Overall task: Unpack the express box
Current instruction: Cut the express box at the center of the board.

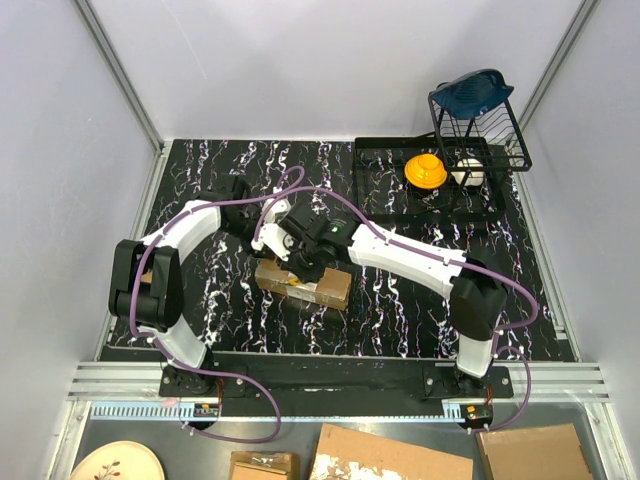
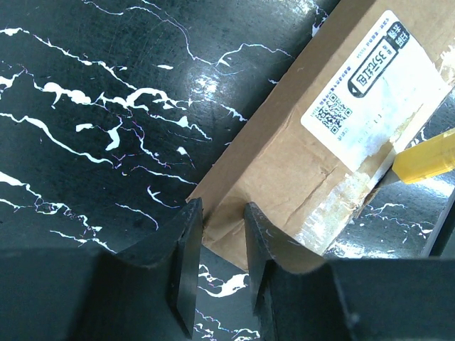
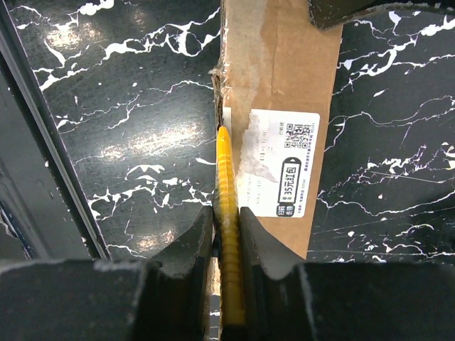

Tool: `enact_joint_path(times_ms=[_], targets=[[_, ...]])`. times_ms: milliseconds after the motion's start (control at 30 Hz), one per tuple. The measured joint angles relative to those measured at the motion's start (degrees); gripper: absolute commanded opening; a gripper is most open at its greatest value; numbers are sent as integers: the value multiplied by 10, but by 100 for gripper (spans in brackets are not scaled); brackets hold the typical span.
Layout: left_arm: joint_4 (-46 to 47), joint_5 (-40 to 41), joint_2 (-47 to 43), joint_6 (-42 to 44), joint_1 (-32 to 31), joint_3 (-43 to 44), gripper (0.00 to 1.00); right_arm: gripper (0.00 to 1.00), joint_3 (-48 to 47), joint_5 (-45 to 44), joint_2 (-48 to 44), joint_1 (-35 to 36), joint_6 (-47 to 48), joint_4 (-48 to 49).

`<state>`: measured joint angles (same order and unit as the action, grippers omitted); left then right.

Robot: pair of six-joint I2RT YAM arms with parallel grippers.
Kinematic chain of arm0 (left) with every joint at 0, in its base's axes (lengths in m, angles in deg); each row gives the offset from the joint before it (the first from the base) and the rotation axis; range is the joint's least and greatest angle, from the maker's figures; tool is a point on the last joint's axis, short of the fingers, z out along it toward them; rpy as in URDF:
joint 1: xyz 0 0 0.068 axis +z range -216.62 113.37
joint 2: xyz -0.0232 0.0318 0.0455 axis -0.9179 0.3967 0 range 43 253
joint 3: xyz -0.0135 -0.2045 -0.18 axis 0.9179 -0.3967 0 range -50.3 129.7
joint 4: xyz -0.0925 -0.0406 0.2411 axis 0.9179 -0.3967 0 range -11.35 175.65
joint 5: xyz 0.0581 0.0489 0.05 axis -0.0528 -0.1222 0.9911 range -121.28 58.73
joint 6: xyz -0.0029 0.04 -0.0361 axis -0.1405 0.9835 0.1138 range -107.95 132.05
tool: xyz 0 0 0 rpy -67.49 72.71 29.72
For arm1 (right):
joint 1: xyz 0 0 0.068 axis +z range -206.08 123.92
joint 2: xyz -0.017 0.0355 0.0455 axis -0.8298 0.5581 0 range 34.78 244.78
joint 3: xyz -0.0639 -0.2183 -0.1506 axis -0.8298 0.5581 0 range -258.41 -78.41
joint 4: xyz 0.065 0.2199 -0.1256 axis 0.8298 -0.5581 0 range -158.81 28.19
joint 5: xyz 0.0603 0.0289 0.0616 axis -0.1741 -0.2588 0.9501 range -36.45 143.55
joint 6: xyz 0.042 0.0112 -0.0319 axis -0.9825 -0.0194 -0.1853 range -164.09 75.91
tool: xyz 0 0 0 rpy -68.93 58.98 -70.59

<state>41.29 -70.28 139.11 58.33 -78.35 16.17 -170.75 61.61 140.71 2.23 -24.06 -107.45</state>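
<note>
The express box (image 1: 318, 287), a small brown carton with clear tape and a white label (image 3: 281, 163), lies in the middle of the marble table. My right gripper (image 1: 298, 272) is over the box, shut on a yellow utility knife (image 3: 229, 206). The knife's front end lies along the box's long edge beside the label. My left gripper (image 2: 222, 213) is at the box's left end. Its fingertips (image 2: 190, 227) stand narrowly apart, one on either side of the box's corner (image 2: 213, 206) and touching the cardboard. The knife's yellow body (image 2: 426, 160) shows at the right of the left wrist view.
A black drying tray (image 1: 385, 190) at the back right holds a yellow object (image 1: 425, 170), and a wire rack (image 1: 490, 130) there carries a blue item (image 1: 472, 92). Below the arm bases lie torn cardboard pieces (image 1: 390, 455), a small carton (image 1: 262, 465) and a plate (image 1: 115, 462).
</note>
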Motion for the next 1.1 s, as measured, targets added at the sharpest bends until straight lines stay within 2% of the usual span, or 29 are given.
enact_joint_path(times_ms=[233, 800, 900, 1100], targets=[[6, 0, 0, 1, 0, 0, 32, 0, 10, -10, -4, 6, -3, 20], [23, 7, 0, 19, 8, 5, 31, 0, 65, -6, -23, 10, -22, 151], [-2, 12, 4, 27, 28, 22, 32, 0, 79, -6, -24, 10, -24, 184], [-83, 23, 13, 46, 117, 55, 32, 0, 107, -11, -26, 10, -27, 248]])
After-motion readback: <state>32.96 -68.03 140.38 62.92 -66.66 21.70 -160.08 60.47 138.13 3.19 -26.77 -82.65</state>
